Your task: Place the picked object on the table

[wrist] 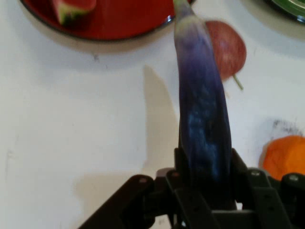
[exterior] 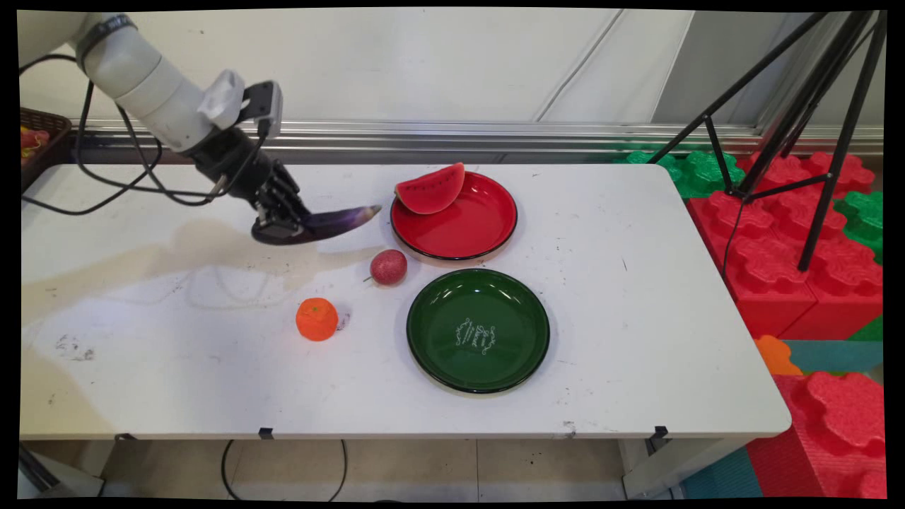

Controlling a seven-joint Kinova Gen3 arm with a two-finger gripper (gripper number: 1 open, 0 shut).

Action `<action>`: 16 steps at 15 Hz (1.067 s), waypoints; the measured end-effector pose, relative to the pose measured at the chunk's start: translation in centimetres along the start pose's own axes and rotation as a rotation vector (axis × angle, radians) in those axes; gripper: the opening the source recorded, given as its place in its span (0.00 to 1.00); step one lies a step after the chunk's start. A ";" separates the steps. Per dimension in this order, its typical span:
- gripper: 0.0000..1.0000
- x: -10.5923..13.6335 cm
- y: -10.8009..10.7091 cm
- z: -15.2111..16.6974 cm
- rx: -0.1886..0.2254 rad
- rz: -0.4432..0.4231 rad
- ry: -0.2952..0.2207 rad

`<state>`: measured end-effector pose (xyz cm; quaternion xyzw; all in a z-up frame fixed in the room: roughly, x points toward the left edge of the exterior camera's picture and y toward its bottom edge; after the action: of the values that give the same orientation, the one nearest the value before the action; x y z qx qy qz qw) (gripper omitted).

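1. We are looking at a long purple eggplant (exterior: 332,223), held above the white table (exterior: 636,297) just left of the red plate (exterior: 459,230), its tip pointing toward that plate.
2. The gripper (wrist: 205,191) is clamping its jaws on the eggplant's thick end, leaving most of the length sticking out unsupported.
3. We are judging it light, fairly stiff and glossy, so probably slippery; a hold nearer the middle would likely swing less.
4. A watermelon slice (exterior: 430,189) is lying on the red plate's far-left rim.
5. A reddish apple (exterior: 388,266) and an orange (exterior: 317,319) are sitting on the table below the eggplant, beside an empty green plate (exterior: 478,329).
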<state>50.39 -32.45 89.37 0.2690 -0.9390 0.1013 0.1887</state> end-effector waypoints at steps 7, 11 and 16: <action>0.00 -1.6 -1.0 3.5 -0.002 -0.019 -0.044; 0.00 -1.3 -1.5 5.7 -0.007 -0.026 -0.047; 1.00 -0.6 -2.2 7.6 -0.011 -0.028 -0.032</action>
<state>49.77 -36.23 82.44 0.2827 -0.9386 0.0894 0.1766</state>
